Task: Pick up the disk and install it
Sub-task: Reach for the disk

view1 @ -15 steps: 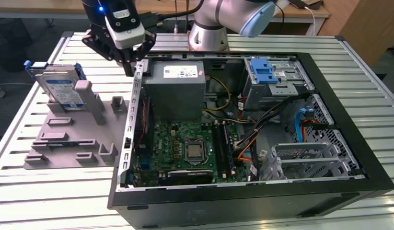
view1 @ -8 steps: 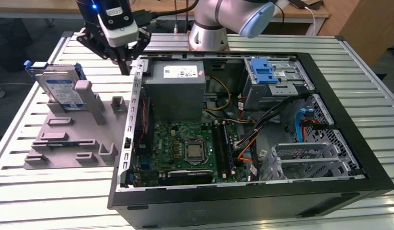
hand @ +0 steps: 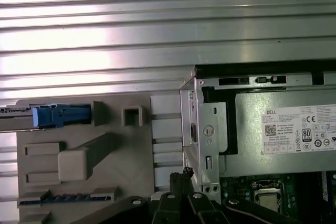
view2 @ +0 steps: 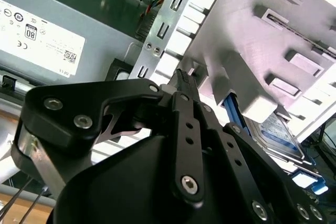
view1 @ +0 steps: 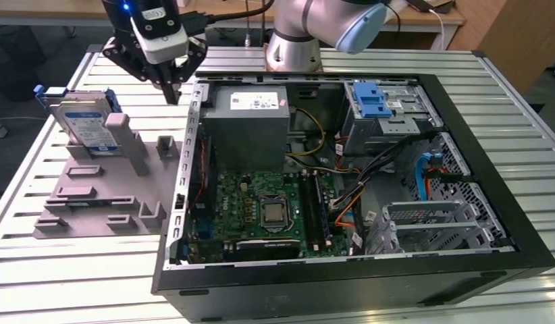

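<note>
Fingers [view1: 173, 93] pinched together on nothing, I hang over the worktop [view1: 70, 273] between the grey holder [view1: 88, 202] and the computer case [view1: 350, 278], the disk [view1: 86, 125] standing on edge in that holder, untouched, so I judge this the approach: gripping it calls for spreading first.

The flat silver metal hard drive [view1: 86, 127], with a white-and-blue label and a blue bracket, leans upright in the grey plastic rack [view1: 97, 196], at the exterior view's left.

One disk [view1: 86, 125], one grey holder [view1: 90, 202], one open computer case [view1: 350, 282], one power supply [view1: 250, 131], one motherboard [view1: 250, 209]
</note>
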{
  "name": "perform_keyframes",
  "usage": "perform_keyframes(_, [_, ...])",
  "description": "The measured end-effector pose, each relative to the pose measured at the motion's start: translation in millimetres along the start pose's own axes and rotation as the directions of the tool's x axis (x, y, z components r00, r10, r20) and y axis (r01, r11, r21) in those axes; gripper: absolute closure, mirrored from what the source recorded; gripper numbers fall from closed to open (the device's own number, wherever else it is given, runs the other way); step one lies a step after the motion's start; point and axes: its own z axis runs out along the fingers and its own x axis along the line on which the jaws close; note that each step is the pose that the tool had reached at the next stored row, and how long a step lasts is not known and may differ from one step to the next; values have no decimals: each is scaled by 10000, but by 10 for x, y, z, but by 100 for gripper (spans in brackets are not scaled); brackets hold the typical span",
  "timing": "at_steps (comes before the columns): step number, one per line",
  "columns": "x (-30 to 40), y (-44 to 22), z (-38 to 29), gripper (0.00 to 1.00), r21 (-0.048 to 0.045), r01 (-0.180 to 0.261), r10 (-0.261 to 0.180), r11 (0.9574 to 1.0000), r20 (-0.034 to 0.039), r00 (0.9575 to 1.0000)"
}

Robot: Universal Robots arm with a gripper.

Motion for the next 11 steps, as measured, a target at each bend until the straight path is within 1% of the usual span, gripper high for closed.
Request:
perform_keyframes(6, [44, 64, -23, 89, 0, -1, 1, 10000, -1, 10000])
perform_keyframes(11, [138, 105, -24, 89, 0, 1, -1, 10000, 0, 10000])
